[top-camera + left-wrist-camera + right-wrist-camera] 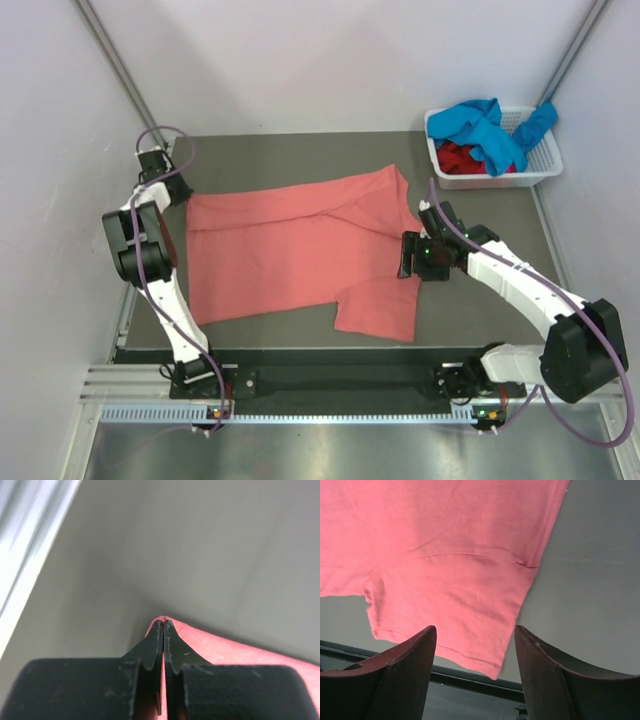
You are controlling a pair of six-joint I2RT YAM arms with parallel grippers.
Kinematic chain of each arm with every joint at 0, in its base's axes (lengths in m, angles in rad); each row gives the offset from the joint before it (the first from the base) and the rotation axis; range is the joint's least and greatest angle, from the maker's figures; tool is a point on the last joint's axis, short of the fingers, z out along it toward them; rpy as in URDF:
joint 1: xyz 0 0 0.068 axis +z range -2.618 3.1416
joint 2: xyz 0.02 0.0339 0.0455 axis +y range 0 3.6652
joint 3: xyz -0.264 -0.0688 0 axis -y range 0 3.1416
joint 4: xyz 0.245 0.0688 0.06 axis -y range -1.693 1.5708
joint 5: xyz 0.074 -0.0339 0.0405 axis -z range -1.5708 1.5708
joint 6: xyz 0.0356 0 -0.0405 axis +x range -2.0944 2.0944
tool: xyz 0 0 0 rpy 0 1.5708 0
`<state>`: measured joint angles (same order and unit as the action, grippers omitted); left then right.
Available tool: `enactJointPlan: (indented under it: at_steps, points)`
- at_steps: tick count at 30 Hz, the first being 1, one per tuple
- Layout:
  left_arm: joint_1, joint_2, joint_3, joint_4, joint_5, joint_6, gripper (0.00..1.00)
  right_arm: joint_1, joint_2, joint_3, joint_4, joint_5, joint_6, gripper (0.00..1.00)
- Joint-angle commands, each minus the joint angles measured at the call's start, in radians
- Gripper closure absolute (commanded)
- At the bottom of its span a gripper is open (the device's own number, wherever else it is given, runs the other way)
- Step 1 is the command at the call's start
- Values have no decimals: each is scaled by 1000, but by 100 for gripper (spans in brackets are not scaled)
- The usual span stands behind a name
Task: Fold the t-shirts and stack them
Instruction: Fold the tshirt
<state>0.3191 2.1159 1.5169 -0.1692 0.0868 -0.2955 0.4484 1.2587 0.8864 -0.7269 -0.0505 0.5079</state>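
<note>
A salmon-pink t-shirt lies spread flat across the grey mat, with one sleeve folded over its far right part. My left gripper is at the shirt's far-left corner. In the left wrist view the left gripper is shut on that pink corner, which peaks up between the fingertips. My right gripper hovers over the shirt's right side. In the right wrist view the right gripper is open, with nothing between its fingers and the pink cloth below it. A blue t-shirt and a dark red one lie in the basket.
A white slotted basket stands at the mat's far right corner. Pale walls close in on the left and right. The black rail with the arm bases runs along the near edge.
</note>
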Motion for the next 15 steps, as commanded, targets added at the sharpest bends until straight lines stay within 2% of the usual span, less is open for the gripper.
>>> enactJointPlan:
  at_steps: [1, 2, 3, 4, 5, 6, 9, 11, 12, 15]
  points:
    - [12, 42, 104, 74, -28, -21, 100, -10, 10, 36, 1, 1, -2, 36]
    - [12, 49, 121, 59, -48, -21, 96, -8, 10, 36, 1, 1, -3, 36]
    - [12, 52, 134, 41, -58, -24, 89, -10, 8, 34, 1, 0, -8, 36]
    - [12, 36, 126, 18, -71, -27, 76, -7, 8, 34, 0, 0, -11, 36]
    - [12, 20, 115, -2, -88, -34, 69, -8, 11, 34, 1, 0, -14, 36]
    - [12, -2, 83, -24, -149, -48, 55, -8, 10, 36, 3, 0, -19, 36]
    - [12, -131, -15, -128, -260, -82, 45, -8, 4, 33, 17, -5, -29, 36]
    - [12, -249, -88, -252, -315, -143, 45, -7, -7, 19, 29, -6, -37, 36]
    - [12, -290, -112, -309, -387, -174, 45, -8, -13, 11, 35, -8, -40, 36]
    - [11, -480, -240, -439, -441, -309, 45, -8, -38, -23, 69, -26, -55, 35]
